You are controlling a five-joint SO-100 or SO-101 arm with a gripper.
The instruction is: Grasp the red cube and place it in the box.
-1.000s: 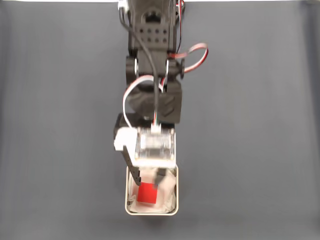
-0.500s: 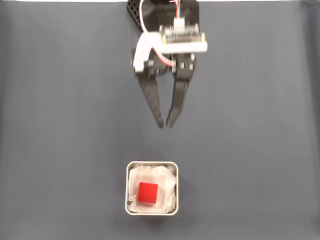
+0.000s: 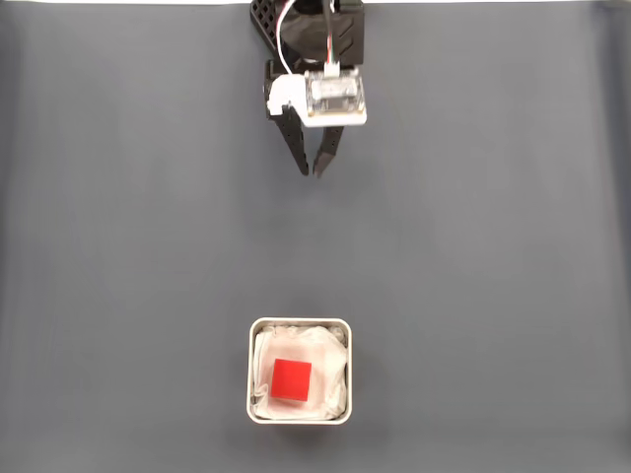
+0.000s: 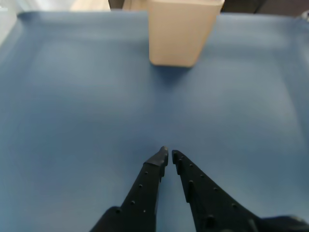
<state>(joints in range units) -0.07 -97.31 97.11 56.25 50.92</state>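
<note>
**Cube in the box, jaws nearly closed and empty**

Fixed view: the red cube (image 3: 291, 380) lies inside the box (image 3: 299, 324), on its white wrinkled lining, a little left of the box's middle. The box sits on the grey tabletop (image 3: 493, 246). The gripper (image 3: 311, 173) hangs well above the box in the picture, jaws narrow, holding nothing.

Wrist view: the box (image 4: 181, 31) stands ahead of the gripper (image 4: 169, 155), well apart. The black jaws show only a slim gap at the tips.
</note>
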